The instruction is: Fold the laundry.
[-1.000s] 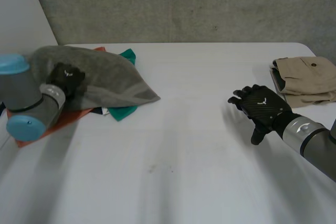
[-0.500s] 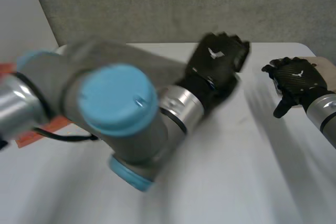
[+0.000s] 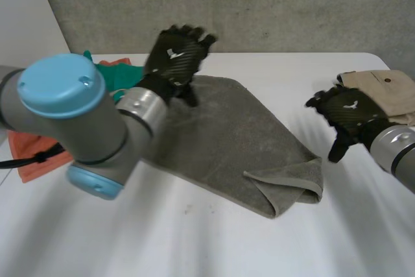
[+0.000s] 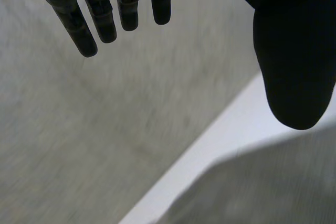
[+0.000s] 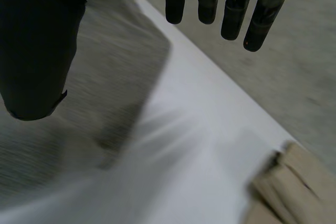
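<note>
The head camera looks down from behind and between the arms, across the table point(image 3: 214, 238) to the concrete wall point(image 3: 259, 4), each wrist camera sits close along its palm, the left robot hand point(image 4: 294, 51) facing that wall, the right robot hand point(image 5: 37, 40) facing the table, and all three share the grey towel point(image 3: 227, 141).

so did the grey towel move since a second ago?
Yes. The grey towel left the pile by the orange cloth and now lies spread at the table's middle, closer to the folded beige garment.
</note>
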Controlling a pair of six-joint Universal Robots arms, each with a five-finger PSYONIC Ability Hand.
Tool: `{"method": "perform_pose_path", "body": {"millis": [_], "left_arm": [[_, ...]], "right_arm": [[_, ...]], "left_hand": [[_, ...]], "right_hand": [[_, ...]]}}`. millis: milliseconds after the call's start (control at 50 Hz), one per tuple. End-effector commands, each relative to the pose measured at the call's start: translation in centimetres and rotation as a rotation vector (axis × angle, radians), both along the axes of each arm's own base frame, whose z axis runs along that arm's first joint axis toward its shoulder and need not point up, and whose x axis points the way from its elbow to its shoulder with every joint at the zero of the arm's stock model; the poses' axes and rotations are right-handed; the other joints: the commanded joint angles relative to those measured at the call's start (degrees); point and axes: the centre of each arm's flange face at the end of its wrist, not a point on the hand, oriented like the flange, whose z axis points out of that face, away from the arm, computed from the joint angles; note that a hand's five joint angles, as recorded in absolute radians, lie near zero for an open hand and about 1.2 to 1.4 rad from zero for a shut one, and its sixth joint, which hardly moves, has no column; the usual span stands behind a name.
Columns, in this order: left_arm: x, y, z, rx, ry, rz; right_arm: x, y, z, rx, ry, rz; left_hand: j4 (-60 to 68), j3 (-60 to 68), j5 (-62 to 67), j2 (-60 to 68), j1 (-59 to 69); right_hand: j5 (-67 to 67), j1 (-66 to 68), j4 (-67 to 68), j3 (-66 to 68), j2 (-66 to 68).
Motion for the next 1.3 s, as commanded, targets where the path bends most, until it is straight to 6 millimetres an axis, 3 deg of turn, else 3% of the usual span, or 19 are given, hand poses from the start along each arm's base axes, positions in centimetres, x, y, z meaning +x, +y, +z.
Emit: {"method": "perform_pose_path", "body": {"millis": [20, 80, 180, 280, 400, 540, 600, 620, 640, 680, 700, 780, 840, 940, 1040, 1060, 1080, 1140, 1300], "left_arm": [[4.5, -4.6, -5.2, 0.016, -0.322, 0.144], [5.2, -6.2, -6.6, 0.015, -0.369, 0.171], [7.1, -9.6, -10.0, 0.061, -0.45, 0.221], [7.2, -10.6, -11.7, 0.071, -0.509, 0.216], [7.2, -10.8, -12.3, 0.085, -0.547, 0.204], [6.9, -11.0, -13.4, 0.1, -0.552, 0.175], [6.8, -10.6, -13.7, 0.113, -0.556, 0.165], [6.8, -10.4, -13.7, 0.122, -0.56, 0.16], [6.8, -10.3, -13.8, 0.128, -0.563, 0.157], [6.6, -9.8, -13.6, 0.153, -0.573, 0.147], [6.7, -9.6, -13.6, 0.161, -0.576, 0.146], [6.8, -8.3, -13.4, 0.213, -0.596, 0.135], [7.0, -6.5, -11.9, 0.238, -0.605, 0.117], [6.6, -2.2, -8.2, 0.273, -0.562, 0.078], [6.5, 0.9, -6.3, 0.276, -0.511, 0.051], [6.4, 1.3, -6.1, 0.266, -0.506, 0.048], [6.5, 1.7, -5.9, 0.252, -0.499, 0.046], [6.7, 1.7, -6.3, 0.219, -0.485, 0.058], [8.0, -0.8, -7.8, 0.194, -0.46, 0.132]], "right_arm": [[3.5, 3.6, 0.2, 0.035, 0.015, 0.151], [5.1, 5.0, -0.5, 0.048, 0.021, 0.215], [6.9, 6.7, -3.5, 0.066, 0.1, 0.306], [7.0, 7.5, -5.1, 0.044, 0.188, 0.358], [6.7, 7.2, -6.3, 0.022, 0.234, 0.339], [6.5, 6.5, -7.0, 0.016, 0.252, 0.306], [6.4, 6.2, -6.9, 0.01, 0.254, 0.296], [6.4, 6.0, -6.9, 0.009, 0.257, 0.287], [6.3, 5.9, -6.9, 0.007, 0.259, 0.28], [6.0, 5.5, -6.8, 0.0, 0.269, 0.251], [5.8, 5.2, -6.7, -0.002, 0.273, 0.237], [5.0, 4.2, -6.2, -0.019, 0.288, 0.18], [3.6, 2.5, -5.3, -0.05, 0.304, 0.119], [0.6, 0.1, -2.1, -0.165, 0.371, 0.022], [-2.0, -1.7, 0.0, -0.241, 0.483, -0.057], [-2.6, -2.0, 0.3, -0.246, 0.498, -0.08], [-3.5, -2.7, 0.6, -0.246, 0.516, -0.123], [-4.5, -3.5, 1.0, -0.253, 0.529, -0.161], [-5.3, -5.1, -1.1, -0.205, 0.523, -0.178]], "left_hand": [[-1.11, -1.77, -1.15, -1.3, -0.53], [-1.11, -1.77, -1.15, -1.3, -0.53], [-1.11, -1.77, -1.15, -1.3, -0.53], [-0.77, -1.43, -0.82, -0.96, -0.19], [1.08, 0.42, 1.03, 0.88, 1.65], [17.2, 16.54, 17.15, 17.01, 17.77], [31.16, 30.5, 31.11, 30.96, 31.73], [42.85, 42.19, 42.8, 42.65, 43.42], [50.46, 49.8, 50.41, 50.27, 51.03], [67.24, 66.58, 67.19, 67.04, 67.81], [67.33, 66.67, 67.29, 67.14, 67.91], [67.33, 66.67, 67.29, 67.14, 67.91], [67.33, 66.67, 67.29, 67.14, 67.91], [67.33, 66.67, 67.29, 67.14, 67.91], [67.02, 66.36, 66.98, 66.83, 67.6], [50.7, 50.04, 50.66, 50.51, 51.28], [22.56, 21.9, 22.52, 22.37, 23.14], [5.02, 4.36, 4.97, 4.82, 5.59], [3.77, 3.11, 3.73, 3.58, 4.35]], "right_hand": [[-3.39, -1.24, -3.27, -1.99, -2.48], [-3.39, -1.24, -3.27, -1.99, -2.48], [-3.39, -1.24, -3.27, -1.99, -2.48], [-3.39, -1.24, -3.27, -1.99, -2.48], [0.73, 2.88, 0.85, 2.13, 1.64], [19.37, 21.52, 19.49, 20.76, 20.27], [39.36, 41.5, 39.48, 40.75, 40.26], [55.74, 57.89, 55.86, 57.14, 56.65], [63.57, 65.71, 63.69, 64.96, 64.47], [66.61, 68.76, 66.73, 68.01, 67.52], [66.61, 68.76, 66.73, 68.01, 67.52], [66.61, 68.76, 66.73, 68.01, 67.52], [66.61, 68.76, 66.73, 68.01, 67.52], [66.61, 68.76, 66.73, 68.01, 67.52], [66.61, 68.76, 66.73, 68.01, 67.52], [66.61, 68.76, 66.73, 68.01, 67.52], [66.61, 68.76, 66.73, 68.01, 67.52], [66.61, 68.76, 66.73, 68.01, 67.52], [66.61, 68.76, 66.73, 68.01, 67.52]]}}
